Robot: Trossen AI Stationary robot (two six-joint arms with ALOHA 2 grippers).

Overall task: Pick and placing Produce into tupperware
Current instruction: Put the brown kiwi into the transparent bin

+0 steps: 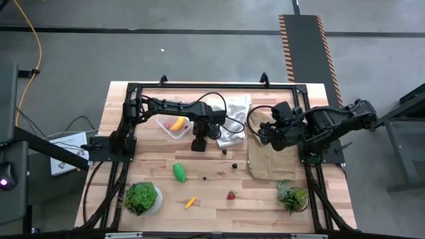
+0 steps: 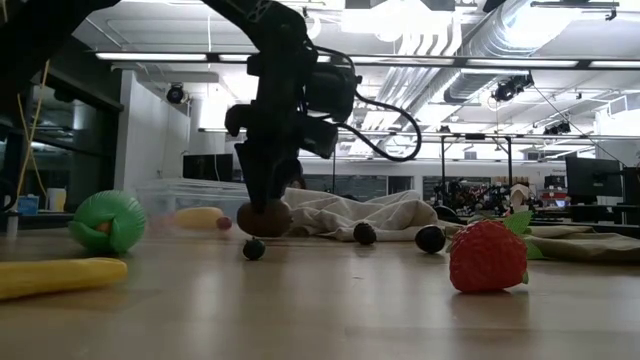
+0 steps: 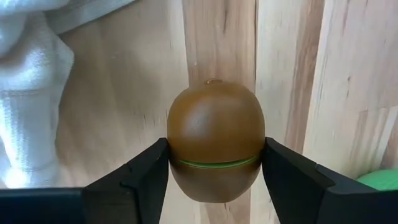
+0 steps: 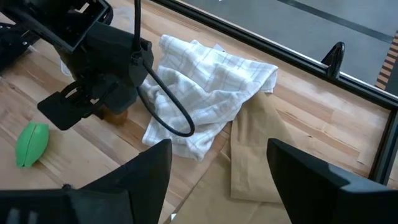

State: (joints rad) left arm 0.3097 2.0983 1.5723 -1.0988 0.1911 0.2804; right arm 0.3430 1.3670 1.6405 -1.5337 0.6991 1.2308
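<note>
- Just beside the white checked cloth (image 1: 234,119), near the middle of the worktop (image 1: 265,199), the left gripper (image 3: 216,163) has its fingers closed on the brown kiwi (image 3: 215,146).
- The kiwi looks rigid, smooth and light, likely slippery; it is clamped across its widest part, at the green seam, low over the wood.
- The tupperware (image 1: 174,126) sits near, holding a yellow piece.
- The right gripper (image 4: 217,168) waits open over the brown paper (image 1: 265,162).

Bright, even indoor light

Ceiling strip lights (image 2: 330,58) glare in the low view; the banana (image 2: 55,276) near that camera is blurred, and shadows on the table (image 1: 219,189) are soft.
</note>
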